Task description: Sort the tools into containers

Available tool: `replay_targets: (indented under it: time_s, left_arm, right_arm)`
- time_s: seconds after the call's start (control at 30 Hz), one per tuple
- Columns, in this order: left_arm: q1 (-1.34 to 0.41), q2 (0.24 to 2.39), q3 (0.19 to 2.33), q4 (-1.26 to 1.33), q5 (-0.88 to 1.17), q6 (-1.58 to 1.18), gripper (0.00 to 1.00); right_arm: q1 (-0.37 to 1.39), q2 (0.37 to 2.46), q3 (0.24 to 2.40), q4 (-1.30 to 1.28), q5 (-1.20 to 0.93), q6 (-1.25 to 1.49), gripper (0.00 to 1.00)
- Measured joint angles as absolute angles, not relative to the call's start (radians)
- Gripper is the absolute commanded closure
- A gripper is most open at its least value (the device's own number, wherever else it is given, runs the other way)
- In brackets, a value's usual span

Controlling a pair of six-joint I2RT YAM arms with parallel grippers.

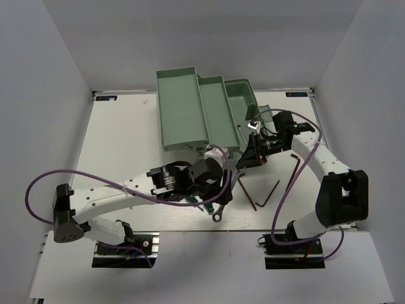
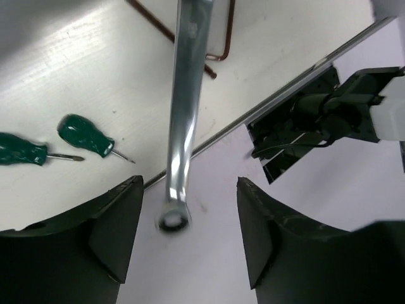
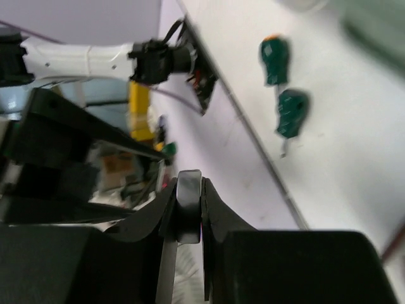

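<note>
The long silver wrench (image 2: pixel 183 114) hangs slanted over the table's near edge, its ring end (image 1: pixel 218 218) low between my left gripper's (image 2: pixel 190 187) open jaws, touching neither finger. My right gripper (image 3: pixel 188 183) is shut on the wrench's other end (image 3: pixel 188 206), just in front of the toolbox (image 1: pixel 180 114). In the top view the left gripper (image 1: pixel 214 204) sits at the table's front centre and the right gripper (image 1: pixel 243 159) above it. Two green-handled screwdrivers (image 2: pixel 85 134) (image 2: pixel 22 151) lie on the table beside the left gripper.
Thin dark hex keys (image 1: pixel 248 193) (image 1: pixel 272 193) (image 1: pixel 294 168) lie on the white table right of centre. The mint-green toolbox stands open at the back, trays stepped out to the left. The table's front edge (image 2: pixel 266 104) runs right under the wrench.
</note>
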State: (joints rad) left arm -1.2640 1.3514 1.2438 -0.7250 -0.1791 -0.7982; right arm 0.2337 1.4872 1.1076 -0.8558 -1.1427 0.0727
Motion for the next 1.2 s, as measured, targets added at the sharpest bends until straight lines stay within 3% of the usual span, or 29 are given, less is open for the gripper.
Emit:
replay_targets:
  time_s: [0.07, 0.4, 0.7, 0.9, 1.13, 1.2]
  left_arm:
    - [-1.263, 1.311, 1.248, -0.733, -0.202, -0.802, 0.2]
    - [-1.263, 1.068, 1.3, -0.833, -0.323, -0.804, 0.19]
    - [-1.264, 0.955, 1.298, -0.923, -0.382, -0.81, 0.19]
    - [-1.258, 0.932, 1.266, -0.931, -0.386, -0.809, 0.18]
    - [-1.258, 0.926, 1.21, -0.926, -0.386, -0.809, 0.18]
    - [-1.258, 0.928, 1.181, -0.918, -0.386, -0.817, 0.18]
  right_arm:
    - [0.196, 1.502, 1.17, -0.897, -1.113, 0.013, 1.0]
    - [-0.041, 1.61, 1.558, -1.132, -1.072, -0.195, 1.0]
    - [-0.277, 1.849, 2.12, -1.265, -1.103, -0.238, 1.0]
    - [-0.279, 1.845, 2.046, -1.098, -1.024, -0.145, 1.0]
    - [-0.162, 2.011, 2.119, -1.039, -0.955, -0.151, 1.0]
    - [-0.123, 2.046, 2.123, -1.027, -0.908, -0.169, 0.95]
